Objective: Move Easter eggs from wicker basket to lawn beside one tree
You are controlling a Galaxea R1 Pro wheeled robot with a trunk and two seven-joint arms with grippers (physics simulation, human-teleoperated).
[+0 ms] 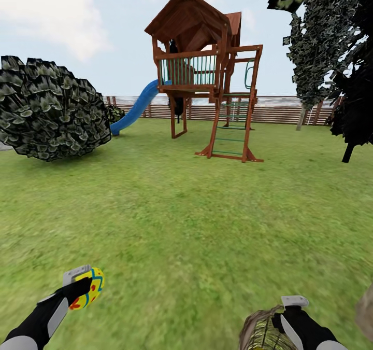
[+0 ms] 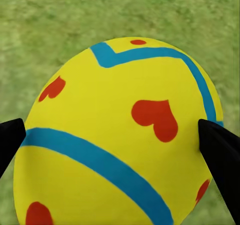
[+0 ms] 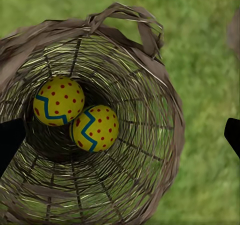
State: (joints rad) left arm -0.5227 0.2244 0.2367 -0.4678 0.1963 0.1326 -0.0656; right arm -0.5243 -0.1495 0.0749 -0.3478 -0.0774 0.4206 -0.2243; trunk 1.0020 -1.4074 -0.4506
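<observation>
Holding, head view: the left gripper [image 1: 83,282] carries one Easter egg [image 1: 89,288] above the lawn [image 1: 186,210]; the right gripper [image 1: 290,313] sits at the wicker basket [image 1: 264,332], low at the frame's edge
Surroundings, head view: a wooden playset [image 1: 207,75] with a blue slide [image 1: 134,106] stands ahead before the fence [image 1: 280,109]; dark mottled trees [image 1: 321,44] at right
Left wrist view: both dark fingers [image 2: 220,155] press the egg's [image 2: 125,135] opposite sides, closed on its widest part
Handling, a judgement: the egg looks smooth, hard and rounded, so likely light but slippery; gripping across the middle suits it
Right wrist view: two eggs [image 3: 58,101] [image 3: 95,127] lie touching at the basket's [image 3: 150,135] bottom; the fingertips [image 3: 10,140] are spread wide, straddling the basket; whether they touch the wicker I cannot tell
</observation>
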